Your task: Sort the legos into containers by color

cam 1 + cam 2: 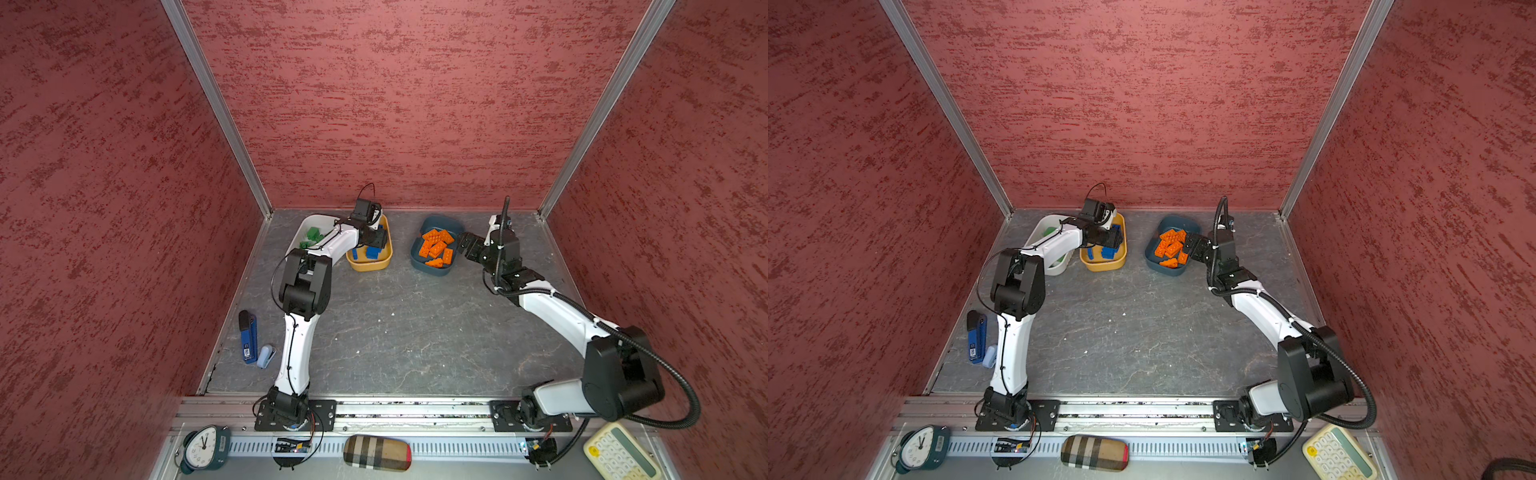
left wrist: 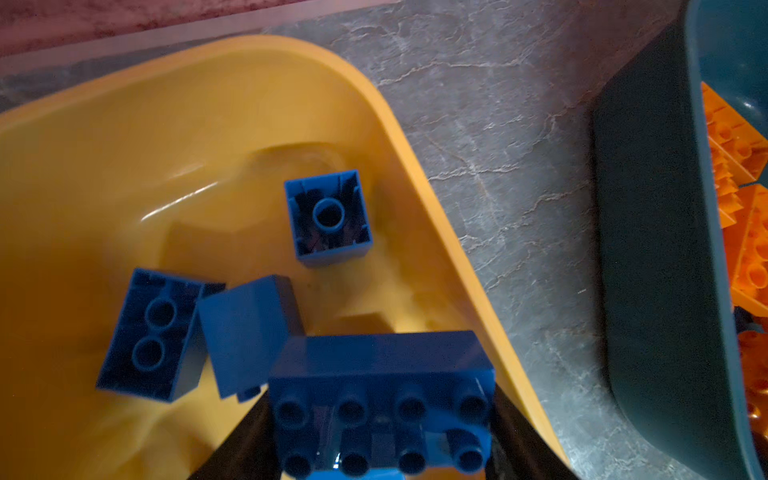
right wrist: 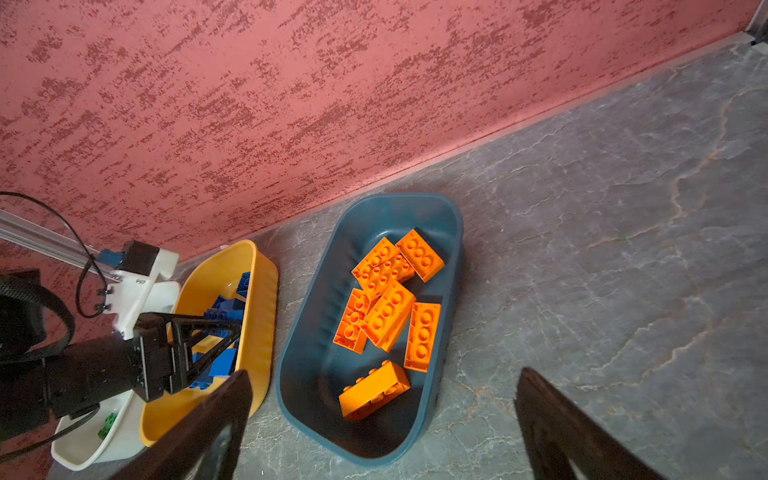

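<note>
— At the back of the grey tabletop (image 1: 395, 332), far left: the white tub (image 1: 306, 226) with green legos (image 1: 313, 236) inside. The left arm (image 1: 328, 243) crosses over them, so their number is hard to make out.

— And beside it?

— The yellow tub (image 1: 370, 266), just to the right of the white one. The left gripper (image 2: 380, 399) hangs over it, its jaws closed at middling width on a blue oblong brick (image 2: 380, 370) whose studs face the wrist camera.

— Anything under it?

— In the left wrist view, three more blue bricks (image 2: 328, 216) lie on the tub floor. Two have their hollow undersides up, and a third is tilted between them and the held brick.

— Further right?

— The teal tub (image 1: 432, 270), standing apart from the yellow one, with a heap of orange legos (image 1: 436, 247) in it. The right gripper (image 3: 382, 374) hovers at that tub's right rim with its fingers (image 3: 216, 415) spread wide and nothing between them.
</note>
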Controlling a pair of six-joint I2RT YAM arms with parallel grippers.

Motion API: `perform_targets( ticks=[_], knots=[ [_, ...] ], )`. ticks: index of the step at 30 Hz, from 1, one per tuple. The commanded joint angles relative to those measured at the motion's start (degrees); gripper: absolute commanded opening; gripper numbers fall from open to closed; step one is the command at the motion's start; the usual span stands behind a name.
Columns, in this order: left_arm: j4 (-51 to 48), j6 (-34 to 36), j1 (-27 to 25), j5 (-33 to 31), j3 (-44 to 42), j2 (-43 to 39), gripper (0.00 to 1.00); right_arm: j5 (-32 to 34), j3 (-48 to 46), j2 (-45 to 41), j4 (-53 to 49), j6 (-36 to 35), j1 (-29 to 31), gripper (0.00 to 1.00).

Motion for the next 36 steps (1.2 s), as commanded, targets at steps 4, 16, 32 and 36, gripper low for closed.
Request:
perform_targets(
  ticks=[4, 16, 32, 36],
  knots=[
    [-1.48, 3.93, -0.16, 0.42, 5.48, 2.78, 0.79, 2.49, -0.74, -2.21, -1.57, -0.39, 0.21, 0.99],
    [4.76, 1.19, -0.55, 1.11, -5.93, -10.11, 0.9, 5.64, -2.83, -3.83, -0.84, 0.69, 0.26, 0.99],
    [30.13, -8.96, 4.98, -17.17, -55.86, -51.05, 0.99, 32.62, -17.02, -9.86, 13.49, -13.99, -5.23, 0.99],
    [34.81, -13.63, 11.95, -22.49, -64.82, -55.71, 1.0, 29.22, -20.29, -7.05, 21.46, -19.69, -9.34, 0.99]
  ],
)
